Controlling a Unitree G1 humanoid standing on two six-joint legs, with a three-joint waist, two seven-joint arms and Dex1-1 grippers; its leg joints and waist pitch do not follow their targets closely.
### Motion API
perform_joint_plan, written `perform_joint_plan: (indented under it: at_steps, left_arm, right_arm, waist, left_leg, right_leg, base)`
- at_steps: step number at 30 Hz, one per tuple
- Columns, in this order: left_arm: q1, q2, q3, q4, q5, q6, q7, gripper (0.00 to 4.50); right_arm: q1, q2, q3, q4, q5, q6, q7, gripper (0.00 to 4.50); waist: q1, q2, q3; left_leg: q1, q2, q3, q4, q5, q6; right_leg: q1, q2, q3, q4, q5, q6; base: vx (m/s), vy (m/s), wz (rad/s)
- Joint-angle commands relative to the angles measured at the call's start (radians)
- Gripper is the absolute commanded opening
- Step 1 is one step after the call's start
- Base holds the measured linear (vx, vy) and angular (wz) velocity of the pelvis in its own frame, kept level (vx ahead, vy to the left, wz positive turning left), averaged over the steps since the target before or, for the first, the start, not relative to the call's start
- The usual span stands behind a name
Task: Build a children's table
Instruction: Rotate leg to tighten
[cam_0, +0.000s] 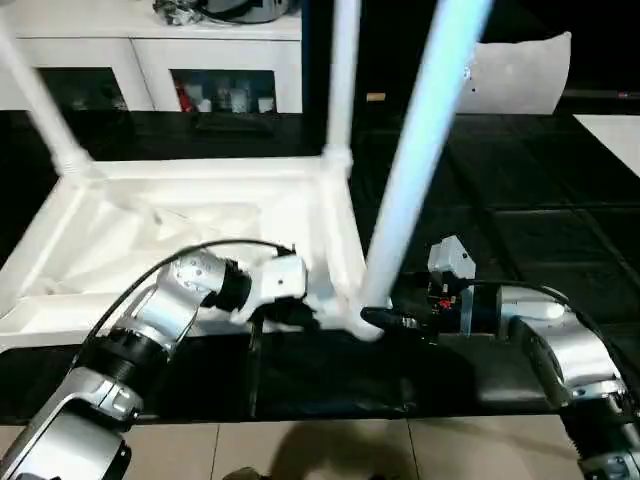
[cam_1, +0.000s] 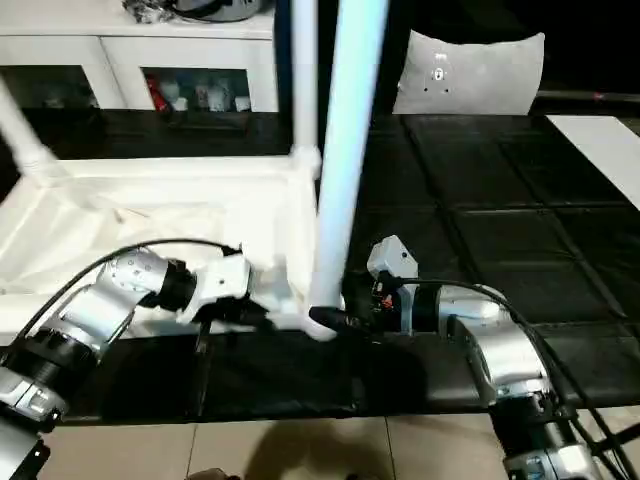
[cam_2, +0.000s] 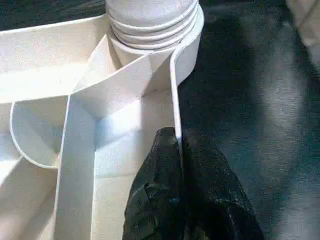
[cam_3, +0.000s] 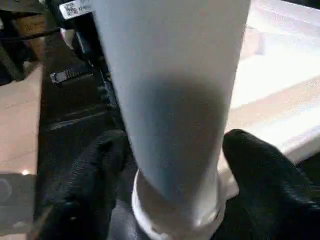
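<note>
Upturned tabletop (cam_0: 150, 225) at frame centre-left on black-covered table; near-corner leg (cam_0: 420, 160) rising steeply toward upper right. Right tool (cam_3: 172, 165) spread wide astride leg base, nearest. Left tool (cam_2: 175, 200) pinched on tabletop rim.

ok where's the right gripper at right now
In the head views the right gripper sits low on the right, fingers either side of the base of the near leg at the tabletop corner.
</note>
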Motion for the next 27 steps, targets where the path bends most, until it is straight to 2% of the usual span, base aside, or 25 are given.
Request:
perform_joint_plan:
  at_steps: [1,5,9,12,15,19,20,22,23,26,27]
  left_arm:
    - [0.000,-0.001,-0.042,-0.038,0.007,-0.030,-0.048,0.00]
    - [0.010,0.007,-0.044,-0.057,0.003,-0.029,-0.063,0.00]
    - [0.013,0.011,-0.045,-0.057,0.004,-0.031,-0.067,0.00]
    - [0.011,0.015,-0.045,-0.051,0.005,-0.034,-0.070,0.00]
    - [0.011,0.016,-0.046,-0.050,0.005,-0.034,-0.070,0.00]
    - [0.008,0.010,-0.040,-0.046,0.001,-0.020,-0.059,0.00]
    - [0.008,-0.002,-0.027,-0.050,-0.009,0.010,-0.042,0.00]
    - [0.005,-0.015,-0.015,-0.055,-0.012,0.050,-0.013,0.00]
    - [0.001,-0.030,-0.004,-0.056,-0.015,0.082,0.015,0.00]
    - [-0.005,-0.046,0.008,-0.055,-0.019,0.116,0.045,0.00]
    - [-0.025,-0.091,0.030,-0.045,-0.006,0.187,0.142,0.00]
  right_arm:
    - [-0.015,-0.013,0.012,0.011,0.018,0.022,0.035,3.12]
    - [-0.020,-0.020,0.021,0.013,0.033,0.043,0.072,2.92]
    - [-0.017,-0.030,0.028,0.005,0.037,0.057,0.090,2.59]
    - [-0.014,-0.037,0.029,-0.002,0.040,0.065,0.101,2.25]
    - [-0.010,-0.040,0.029,-0.007,0.041,0.071,0.109,2.11]
    - [0.000,-0.030,0.028,-0.020,0.056,0.087,0.111,2.06]
    - [0.010,-0.005,0.010,-0.046,0.088,0.119,0.084,2.05]
    - [0.026,0.015,0.004,-0.080,0.107,0.145,0.057,2.05]
    - [0.037,0.030,0.008,-0.100,0.104,0.153,0.027,2.04]
    - [0.049,0.048,0.013,-0.116,0.095,0.156,-0.010,2.04]
    - [0.060,0.108,0.028,-0.121,0.029,0.149,-0.146,2.04]
  waist:
    - [-0.004,-0.014,-0.076]
    - [-0.004,-0.016,-0.076]
    - [-0.005,-0.016,-0.076]
    - [-0.005,-0.015,-0.077]
    - [-0.003,-0.018,-0.079]
    - [-0.003,-0.017,-0.079]
    - [-0.003,-0.016,-0.079]
    - [-0.003,-0.017,-0.079]
    - [-0.002,-0.011,-0.078]
    - [-0.007,-0.016,-0.074]
    - [-0.009,-0.014,-0.073]
  left_leg:
    - [0.019,0.055,-0.013,-0.075,-0.274,0.036]
    - [0.018,0.055,-0.015,-0.075,-0.272,0.032]
    - [0.018,0.054,-0.015,-0.075,-0.275,0.031]
    - [0.016,0.054,-0.016,-0.075,-0.271,0.032]
    - [0.015,0.054,-0.016,-0.075,-0.255,0.034]
    - [0.016,0.055,-0.016,-0.076,-0.261,0.031]
    - [0.017,0.056,-0.016,-0.076,-0.265,0.029]
    - [0.018,0.056,-0.016,-0.077,-0.270,0.025]
    - [0.019,0.055,-0.017,-0.077,-0.271,0.021]
    - [0.021,0.051,-0.017,-0.077,-0.303,0.012]
    - [0.023,0.049,-0.018,-0.075,-0.314,0.008]
  right_leg:
    - [0.047,-0.062,0.059,-0.070,-0.424,-0.180]
    - [0.048,-0.064,0.058,-0.075,-0.471,-0.155]
    - [0.047,-0.062,0.056,-0.079,-0.486,-0.146]
    - [0.048,-0.062,0.056,-0.078,-0.475,-0.147]
    - [0.049,-0.062,0.056,-0.073,-0.452,-0.153]
    - [0.049,-0.062,0.056,-0.072,-0.444,-0.159]
    - [0.049,-0.060,0.056,-0.073,-0.446,-0.160]
    - [0.048,-0.062,0.056,-0.074,-0.456,-0.157]
    - [0.048,-0.062,0.057,-0.075,-0.460,-0.154]
    - [0.046,-0.061,0.052,-0.085,-0.518,-0.134]
    - [0.043,-0.062,0.050,-0.089,-0.552,-0.120]
  base:
    - [0.000,0.000,0.00]
    - [0.000,0.000,0.00]
    - [0.000,0.000,0.00]
    - [0.000,0.000,0.00]
    - [0.000,0.000,0.00]
    - [0.000,0.000,0.00]
    - [0.000,0.000,0.00]
    - [0.000,0.000,0.00]
    - [0.000,0.000,0.00]
    - [0.000,0.000,0.00]
    - [0.000,0.000,0.00]
